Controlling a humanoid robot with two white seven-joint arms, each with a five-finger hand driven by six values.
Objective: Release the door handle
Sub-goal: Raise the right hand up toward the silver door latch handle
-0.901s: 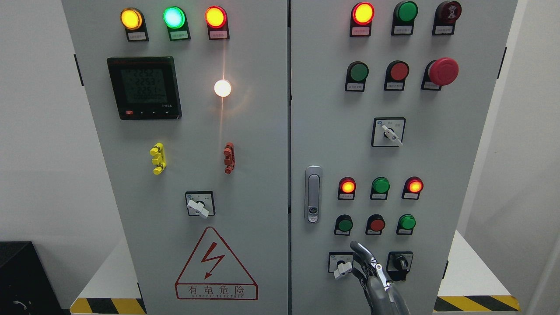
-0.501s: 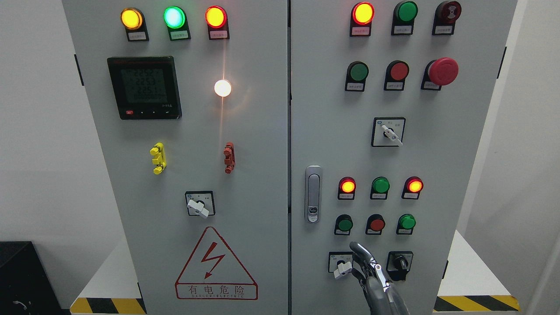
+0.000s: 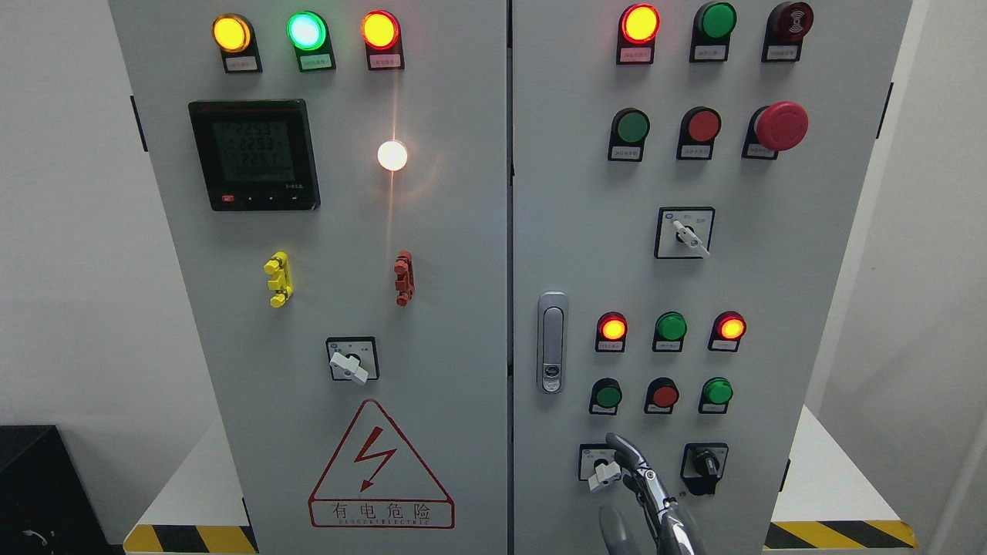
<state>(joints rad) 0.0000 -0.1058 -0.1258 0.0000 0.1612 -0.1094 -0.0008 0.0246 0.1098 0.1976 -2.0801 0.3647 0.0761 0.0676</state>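
Nearest, at the bottom edge right of centre: the right hand [image 3: 644,501], dark metal fingers [image 3: 626,453] loosely curled, holding nothing, tips just beside the white rotary switch knob [image 3: 604,471] low on the right door; contact cannot be judged. Behind it stands the grey double-door electrical cabinet [image 3: 463,254]. The silver recessed door handle [image 3: 552,341] sits at the right door's left edge, above the hand and apart from it. Yellow-black hazard striped floor edge [image 3: 189,537], then white walls [image 3: 69,231] behind
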